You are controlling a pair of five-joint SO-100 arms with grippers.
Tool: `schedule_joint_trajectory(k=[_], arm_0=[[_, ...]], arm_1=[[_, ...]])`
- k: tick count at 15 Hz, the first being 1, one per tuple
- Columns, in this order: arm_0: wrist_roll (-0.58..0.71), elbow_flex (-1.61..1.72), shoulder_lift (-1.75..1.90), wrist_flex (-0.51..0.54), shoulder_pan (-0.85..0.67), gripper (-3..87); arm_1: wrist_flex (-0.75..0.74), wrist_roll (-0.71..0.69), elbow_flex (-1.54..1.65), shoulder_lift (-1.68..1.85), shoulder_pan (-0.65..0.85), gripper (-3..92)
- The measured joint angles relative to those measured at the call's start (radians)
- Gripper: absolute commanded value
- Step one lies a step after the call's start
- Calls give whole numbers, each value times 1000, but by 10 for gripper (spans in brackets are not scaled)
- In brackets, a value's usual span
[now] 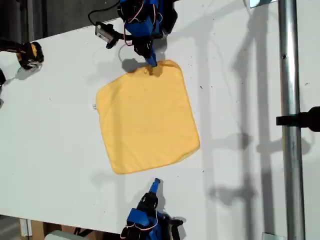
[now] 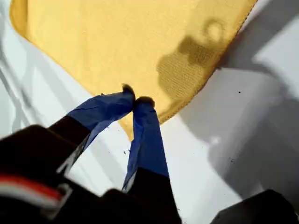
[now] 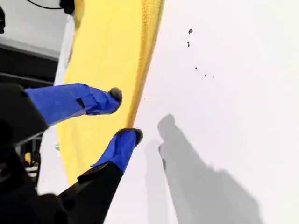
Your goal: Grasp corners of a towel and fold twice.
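Now my first claw [image 2: 134, 100] pinches the towel [image 1: 147, 117]; my second claw [image 3: 126, 114] gapes (empty)

A white table [image 1: 60, 130], a metal pole [image 1: 292, 125], perhaps a yellow-black tool [image 1: 30, 54].

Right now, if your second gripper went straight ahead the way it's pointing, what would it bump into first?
Probably the towel, at its near edge. My second gripper points at it across bare table. Its height is unclear, so it might pass just above.
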Motion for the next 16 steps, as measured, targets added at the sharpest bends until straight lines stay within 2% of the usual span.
schedule_joint_trajectory(k=[1, 3, 5, 12, 16], arm_0=[[-9, 0, 0, 0, -9, -15], [-287, 2, -2, 0, -190, -15], [-377, 3, -2, 0, -216, -15], [-393, 3, -2, 0, -222, -15], [-393, 3, -2, 0, -222, -15]], arm_1=[[2, 0, 0, 6, 11, -1], [3, 0, -3, 6, 84, -1], [3, 0, -3, 6, 89, -1], [3, -8, -97, -18, 69, -1], [15, -149, -477, -394, 69, -1]])
